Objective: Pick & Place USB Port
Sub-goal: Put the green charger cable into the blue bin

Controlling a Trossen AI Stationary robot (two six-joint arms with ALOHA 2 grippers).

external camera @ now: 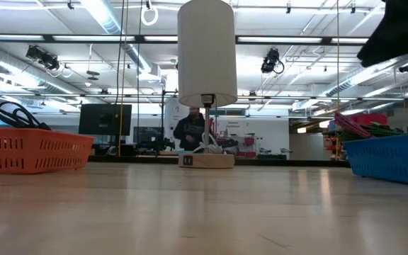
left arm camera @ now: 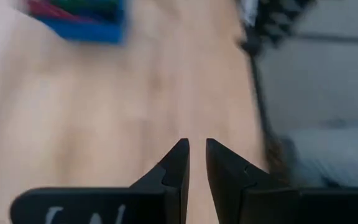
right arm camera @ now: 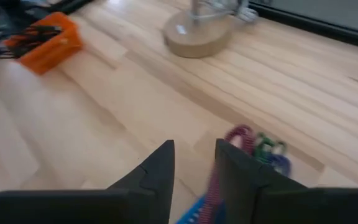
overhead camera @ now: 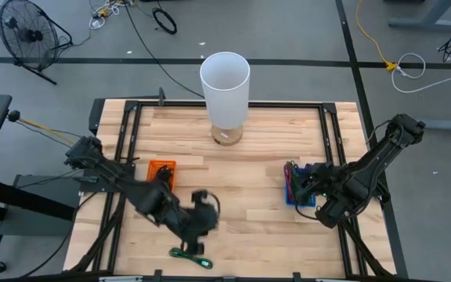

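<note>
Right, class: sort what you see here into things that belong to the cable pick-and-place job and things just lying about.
Belongs to the job:
orange basket
blue basket
green cable on the table
left gripper
right gripper

Just lying about:
white lamp
floor fan
yellow floor cable

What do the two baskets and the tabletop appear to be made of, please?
The orange basket and blue basket look like moulded plastic: saturated colour and slotted, ribbed walls. The tabletop looks like light wood, probably jointed planks with a smooth, slightly glossy finish: visible grain, board seams and a faint sheen.
</note>
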